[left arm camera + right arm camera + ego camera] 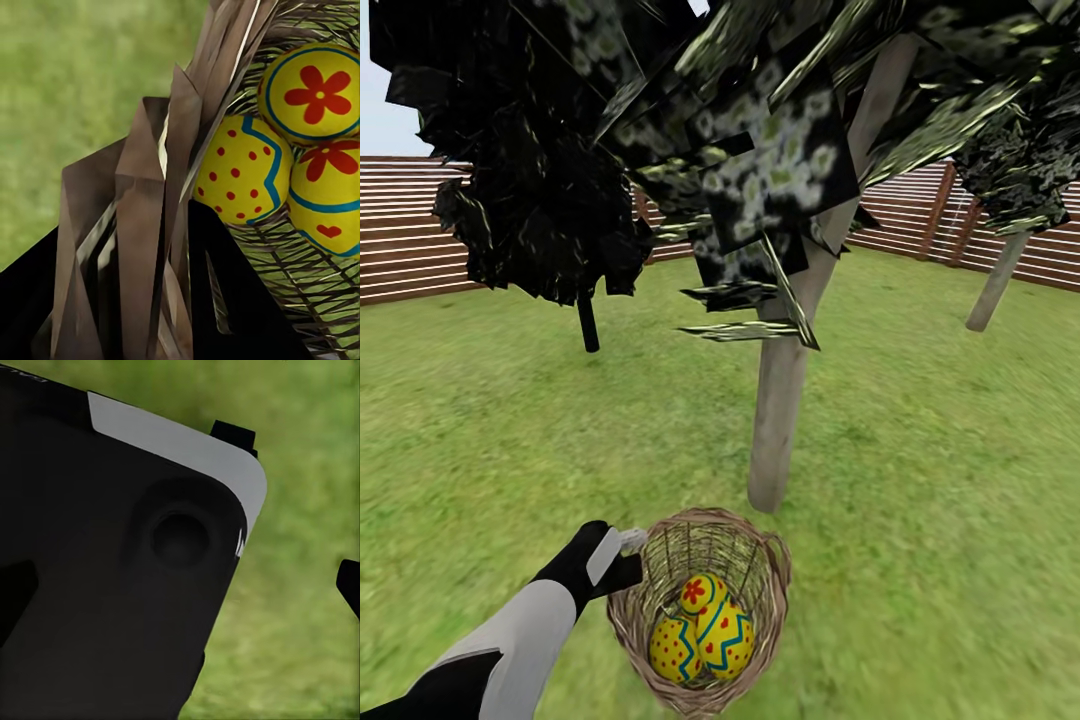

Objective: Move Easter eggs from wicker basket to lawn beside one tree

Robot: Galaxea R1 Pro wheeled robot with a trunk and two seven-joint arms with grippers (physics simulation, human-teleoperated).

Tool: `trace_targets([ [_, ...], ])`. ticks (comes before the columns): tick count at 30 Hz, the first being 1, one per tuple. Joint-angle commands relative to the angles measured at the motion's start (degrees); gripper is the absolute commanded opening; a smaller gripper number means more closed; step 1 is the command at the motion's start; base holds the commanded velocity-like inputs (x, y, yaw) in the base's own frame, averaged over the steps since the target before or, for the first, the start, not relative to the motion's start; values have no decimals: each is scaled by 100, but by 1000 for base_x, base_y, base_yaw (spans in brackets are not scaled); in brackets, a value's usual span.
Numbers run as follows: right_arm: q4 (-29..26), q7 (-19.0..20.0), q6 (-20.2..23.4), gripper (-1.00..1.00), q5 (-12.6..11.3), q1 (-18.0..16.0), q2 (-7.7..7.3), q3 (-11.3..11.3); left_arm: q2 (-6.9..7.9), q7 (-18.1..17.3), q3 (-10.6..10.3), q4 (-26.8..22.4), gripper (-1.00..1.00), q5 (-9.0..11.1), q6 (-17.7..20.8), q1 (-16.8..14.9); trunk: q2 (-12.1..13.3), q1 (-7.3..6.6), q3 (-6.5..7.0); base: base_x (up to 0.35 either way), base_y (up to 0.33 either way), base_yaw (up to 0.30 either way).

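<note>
1. The wicker basket (700,610) is rough, open-weave brown wicker, matt, right against the left fingers (217,300).
2. The three Easter eggs (705,630) look smooth and painted (slightly glossy).
3. The lawn (940,480) is mottled, matt grass.
4. The tree (785,400) trunk is pale, dull wood.

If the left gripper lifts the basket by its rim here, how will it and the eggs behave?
The basket is open weave, so its rim probably flexes under the left gripper. Held from one side, it would likely tilt. The eggs are smooth, rounded and loosely piled, so they would probably roll toward the low side and might spill.
</note>
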Motion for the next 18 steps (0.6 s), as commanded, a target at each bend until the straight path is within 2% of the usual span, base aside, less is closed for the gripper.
trace_targets([
  [1,15,29,-22,100,44,-8,-10,-52,-4,50,25,-9,-100,123,4,-1,-45,22,-23,0,0,0],
  [3,-121,58,9,100,8,-37,-22,-65,-4,50,26,-11,-100,123,9,-1,-125,66,-59,0,0,0],
  [4,-363,67,71,100,-5,-89,-23,-72,-4,45,25,-8,-100,123,11,-3,-165,88,-77,0,0,0],
  [5,-679,82,309,100,-10,-210,-23,-74,-4,44,25,-5,-100,123,12,-2,-205,110,-95,0,0,0],
  [6,-1176,92,834,100,-12,-396,-24,-75,-4,45,23,-6,-100,123,12,-1,-245,132,-113,0,0,0],
  [7,-2070,187,1837,100,-18,-638,-36,-83,-4,48,24,-8,-100,123,12,-2,-285,154,-131,0,0,0],
  [8,-3073,366,2714,100,-17,-758,-112,-100,-4,49,25,-10,-100,123,12,0,-325,176,-149,0,0,0],
  [9,-4253,638,3548,100,-23,-815,-366,-120,-4,50,24,-9,-100,123,12,-1,-365,198,-167,0,0,0],
  [10,-4947,992,3955,100,-30,-834,-719,-234,-4,50,25,-7,-100,123,12,-1,-406,220,-185,0,0,0],
  [11,-5291,1581,4101,100,-29,-840,-1037,-483,-4,50,23,-6,-100,123,12,-1,-446,242,-203,0,0,0],
  [12,-5529,2530,4153,100,-19,-842,-1317,-737,-4,50,25,-8,-100,123,12,0,-486,264,-221,0,0,0],
  [13,-5797,3705,4176,100,-15,-843,-1679,-970,-4,50,24,-8,-100,123,12,0,-526,286,-239,0,0,0],
  [14,-5850,4150,4180,100,-12,-843,-1800,-1203,-1,49,25,-5,-100,123,12,1,-566,308,-257,0,0,0],
  [15,-5833,4281,4163,100,10,-843,-1835,-1350,2,47,24,-6,-100,123,12,1,-606,330,-275,0,0,0],
  [18,-5824,4296,4114,100,21,-843,-1841,-1400,4,45,26,-5,-100,123,12,-1,-726,396,-329,0,0,0],
])
